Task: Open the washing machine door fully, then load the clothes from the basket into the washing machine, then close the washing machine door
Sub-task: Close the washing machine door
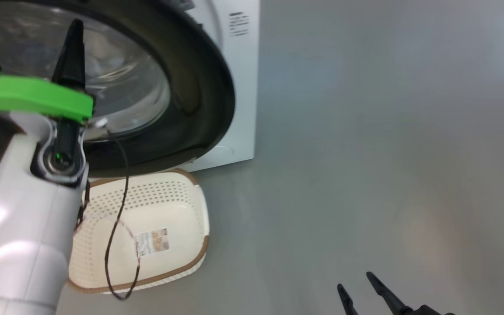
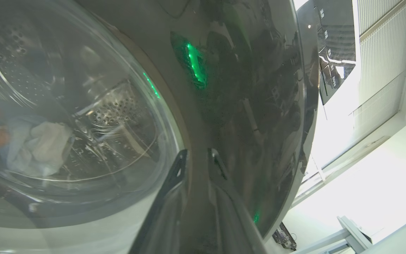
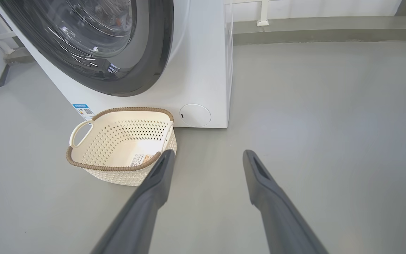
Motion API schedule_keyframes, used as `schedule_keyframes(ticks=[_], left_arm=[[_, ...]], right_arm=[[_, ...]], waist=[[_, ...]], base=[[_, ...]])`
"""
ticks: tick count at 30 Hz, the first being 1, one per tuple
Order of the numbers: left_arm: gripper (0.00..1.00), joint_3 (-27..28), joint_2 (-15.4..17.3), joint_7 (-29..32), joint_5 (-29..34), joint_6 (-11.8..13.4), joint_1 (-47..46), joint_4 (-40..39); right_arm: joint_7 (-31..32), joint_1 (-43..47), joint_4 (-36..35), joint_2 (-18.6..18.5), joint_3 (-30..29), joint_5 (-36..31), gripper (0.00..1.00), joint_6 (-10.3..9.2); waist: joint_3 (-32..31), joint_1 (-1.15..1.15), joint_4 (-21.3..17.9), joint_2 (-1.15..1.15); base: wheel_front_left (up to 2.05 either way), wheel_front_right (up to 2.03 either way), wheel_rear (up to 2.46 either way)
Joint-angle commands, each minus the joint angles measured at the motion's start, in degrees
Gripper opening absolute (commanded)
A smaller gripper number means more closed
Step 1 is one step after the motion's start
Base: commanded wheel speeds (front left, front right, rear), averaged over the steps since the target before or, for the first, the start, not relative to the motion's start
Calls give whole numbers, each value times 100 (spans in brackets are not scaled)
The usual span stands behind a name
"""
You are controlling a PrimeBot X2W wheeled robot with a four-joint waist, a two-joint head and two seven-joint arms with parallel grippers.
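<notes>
Washing machine (image 3: pixel 203 70): washing machine door (image 3: pixel 153 63) looks shut. Basket (image 3: pixel 132 109) just in front, empty; clothes (image 2: pixel 30 144) inside, behind the glass (loading done, we reckon). Our left gripper (image 2: pixel 197 151) at the door's ring, fingers barely parted, gripping nothing; right gripper (image 3: pixel 206 157) spread wide, parked clear right of it.

washing machine door (image 1: pixel 208 87): black ring is shining glossy; glass bowl is gleaming clear.
drum (image 2: pixel 118 109): perforated steel is glinting.
clothes (image 2: pixel 44 144): soft cloth is showing behind the glass.
basket (image 3: pixel 118 137): matt perforated plastic is carrying a woven-look rim.
</notes>
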Motion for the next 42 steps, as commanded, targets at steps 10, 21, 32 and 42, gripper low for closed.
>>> schedule_keyframes(ticks=[10, 21, 32, 42], left_arm=[[100, 31, 847, -1062, 1245, 99, 1725, -1039], [100, 1199, 548, -1085, 2851, 265, 3903, -2447], [100, 1967, -70, -1086, 4223, 236, 5262, -2855], [100, 2215, -442, -1086, 5008, 113, 5874, -2869]], right_arm=[[-28, -360, -159, -22, -100, 34, 100, 9], [-28, -759, -136, -22, -161, -45, 100, 9], [-28, -820, -57, -22, -217, 32, 100, 9], [-28, -703, -25, -22, -425, 119, 100, 9]], waist=[[-26, 0, 818, 0], [-167, 0, 1072, 0], [-566, 0, 1024, 0], [-919, 0, 1009, 0]], base=[[0, 0, 0], [0, 0, 0], [0, 0, 0], [0, 0, 0]])
